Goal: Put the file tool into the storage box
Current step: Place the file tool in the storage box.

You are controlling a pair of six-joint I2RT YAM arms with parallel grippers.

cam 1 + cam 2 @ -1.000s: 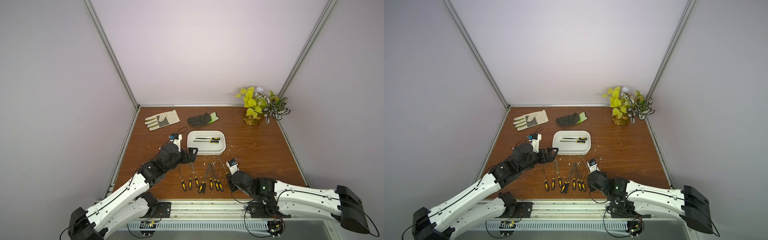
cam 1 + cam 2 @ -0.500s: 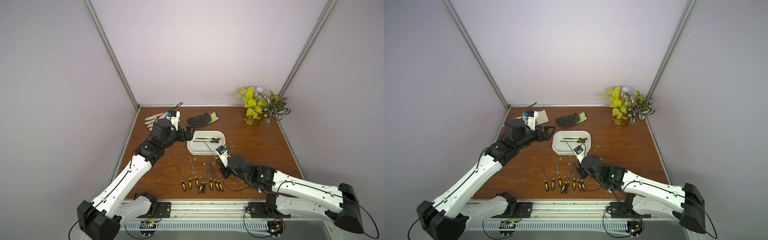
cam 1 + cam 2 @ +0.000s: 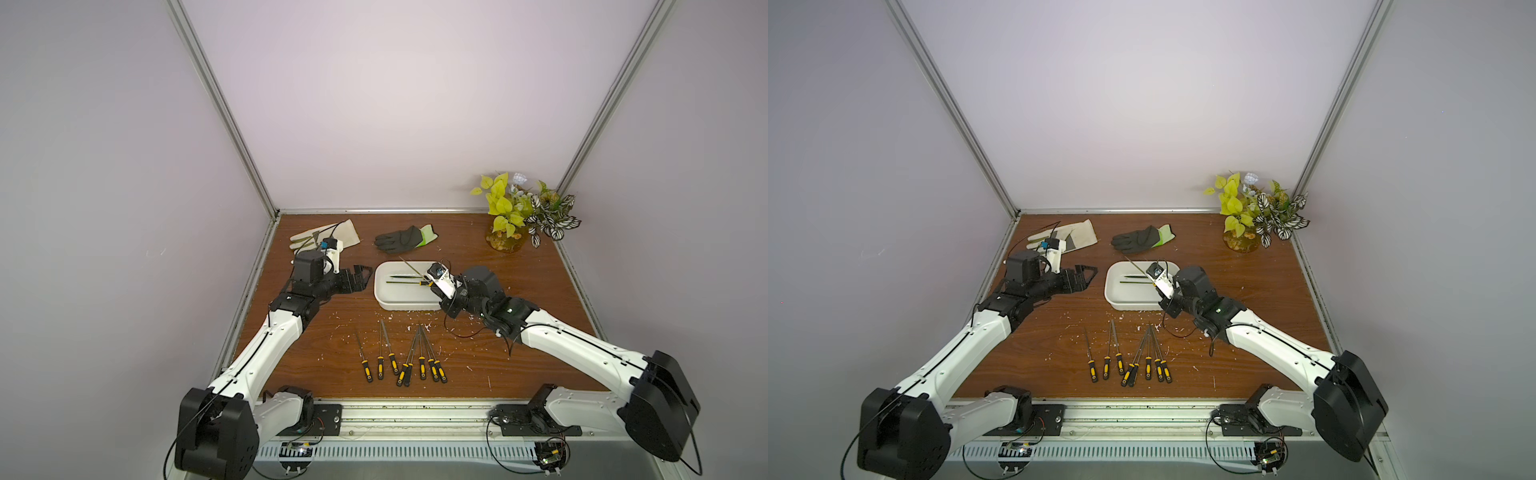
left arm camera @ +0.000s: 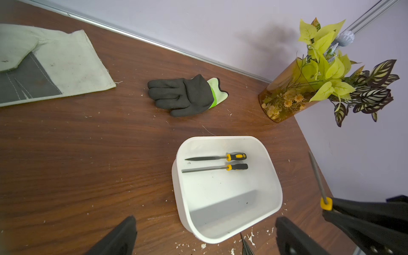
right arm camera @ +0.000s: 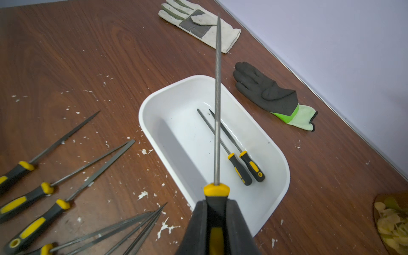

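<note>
White storage box point(image 5: 181, 132) under file tool point(image 5: 218, 99) gripped by right claw point(image 5: 216, 205); left claw point(image 3: 361, 277) wide, just off rim.

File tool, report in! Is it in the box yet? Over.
Right hand shut on file tool, above storage box, not dropped yet. Left hand open, beside box. Two files inside; nothing blocking.
</note>
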